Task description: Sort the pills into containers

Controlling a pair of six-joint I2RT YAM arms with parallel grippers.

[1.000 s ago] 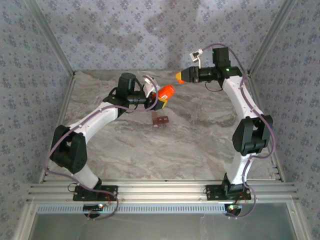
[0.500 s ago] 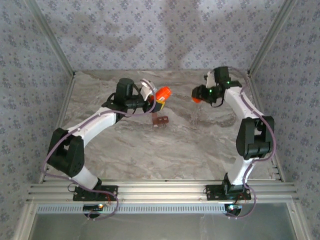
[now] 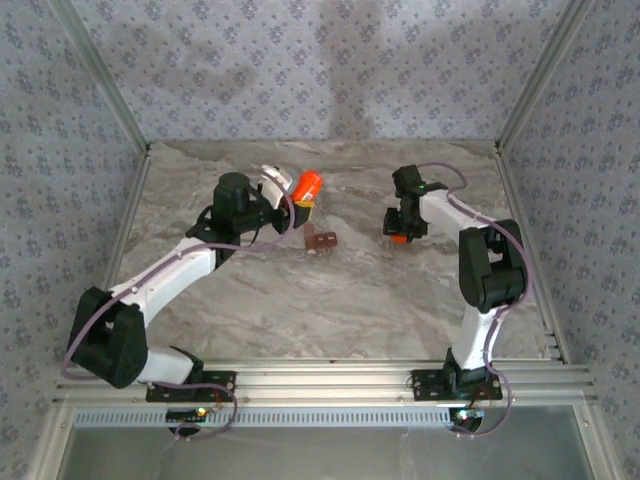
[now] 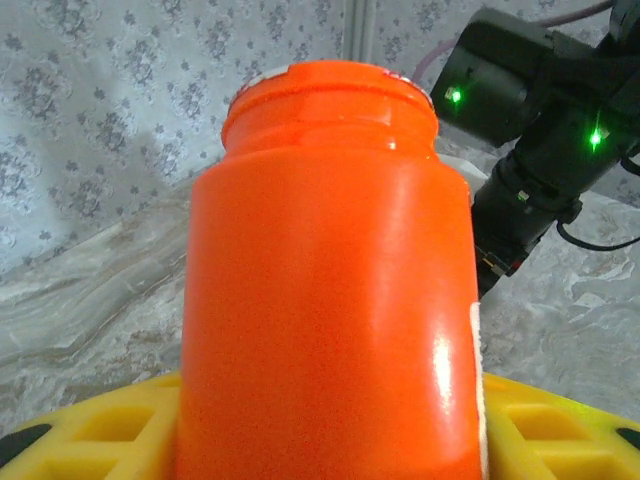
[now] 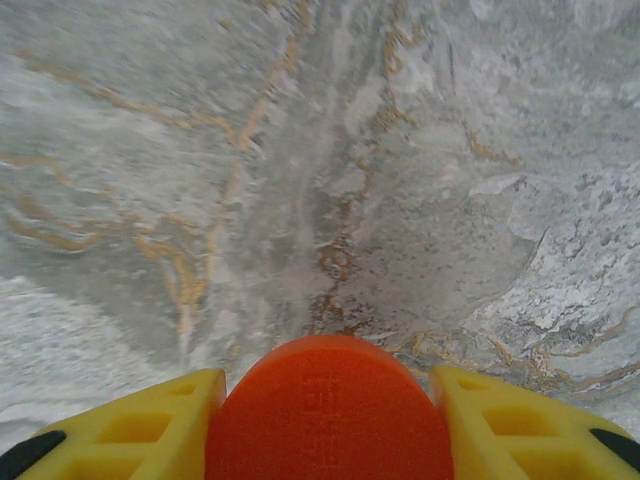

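Step in hand: the bottle (image 4: 330, 300) appears uncapped; pouring has not begun. The left gripper (image 3: 298, 206) clamps it just behind the containers (image 3: 320, 240) on the table (image 3: 250, 290). The right gripper (image 3: 399, 236) grips the cap (image 5: 328, 410) low over the table. Next: release the cap, then tip the bottle over one compartment.

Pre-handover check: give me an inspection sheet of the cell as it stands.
Surface: marbled tabletop, no spills seen.
Job's things: containers strip lying flat mid-table; pills nothing seen.
Clutter: nothing seen.
Grippers: left gripper shut on orange bottle; right gripper shut on orange cap.
Cables: purple cables run along both arms.
Surroundings: patterned walls, aluminium frame.
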